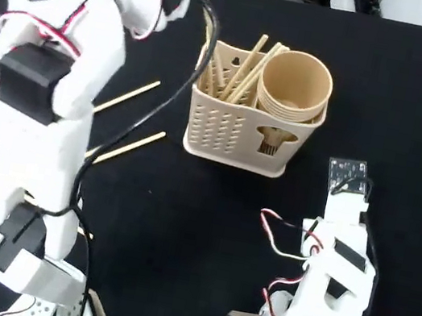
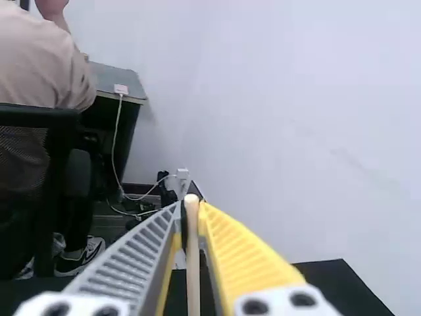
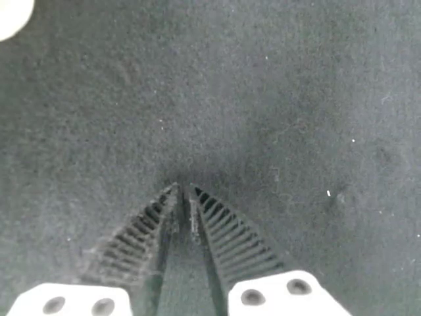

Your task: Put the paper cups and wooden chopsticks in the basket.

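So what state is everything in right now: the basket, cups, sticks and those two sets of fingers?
Basket: upright, partly filled.
Paper cups: stacked, upright inside the basket.
Basket chopsticks: standing, leaning in the basket.
Loose chopsticks: lying on the table, outside the basket.
Left fingers: shut on a held chopstick.
Right fingers: shut, empty.
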`<state>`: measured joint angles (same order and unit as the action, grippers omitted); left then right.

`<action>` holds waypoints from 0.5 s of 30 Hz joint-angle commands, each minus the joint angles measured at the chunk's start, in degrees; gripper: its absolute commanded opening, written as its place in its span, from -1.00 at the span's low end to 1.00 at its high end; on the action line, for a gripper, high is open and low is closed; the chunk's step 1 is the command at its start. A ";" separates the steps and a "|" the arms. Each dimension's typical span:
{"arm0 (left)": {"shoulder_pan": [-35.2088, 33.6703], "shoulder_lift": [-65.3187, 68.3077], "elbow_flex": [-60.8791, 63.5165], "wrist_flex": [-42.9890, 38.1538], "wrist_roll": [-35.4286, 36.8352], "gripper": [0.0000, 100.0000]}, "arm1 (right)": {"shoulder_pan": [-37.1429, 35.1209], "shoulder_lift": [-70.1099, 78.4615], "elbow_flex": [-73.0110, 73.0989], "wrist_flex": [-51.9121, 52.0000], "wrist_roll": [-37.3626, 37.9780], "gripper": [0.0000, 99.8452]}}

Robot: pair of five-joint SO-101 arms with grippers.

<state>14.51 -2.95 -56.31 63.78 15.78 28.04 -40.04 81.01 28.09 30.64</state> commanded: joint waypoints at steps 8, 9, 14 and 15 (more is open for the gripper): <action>1.45 -1.76 14.55 -10.29 -1.93 -0.95 | 0.35 -1.19 -0.48 -1.23 -0.62 -0.96; 0.92 -1.85 17.36 -12.40 -2.11 -0.95 | 0.35 -1.19 -0.48 -1.23 -0.62 -0.96; -0.84 -1.93 30.81 -21.19 -2.11 -0.95 | 0.35 -1.19 -0.48 -1.23 -0.62 -0.96; -0.92 -1.93 33.01 -21.80 -2.11 -0.95 | 0.35 -1.19 -0.48 -1.23 -0.62 -0.96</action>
<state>15.21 -2.95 -30.90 46.64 14.20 28.04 -40.04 81.01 28.09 30.64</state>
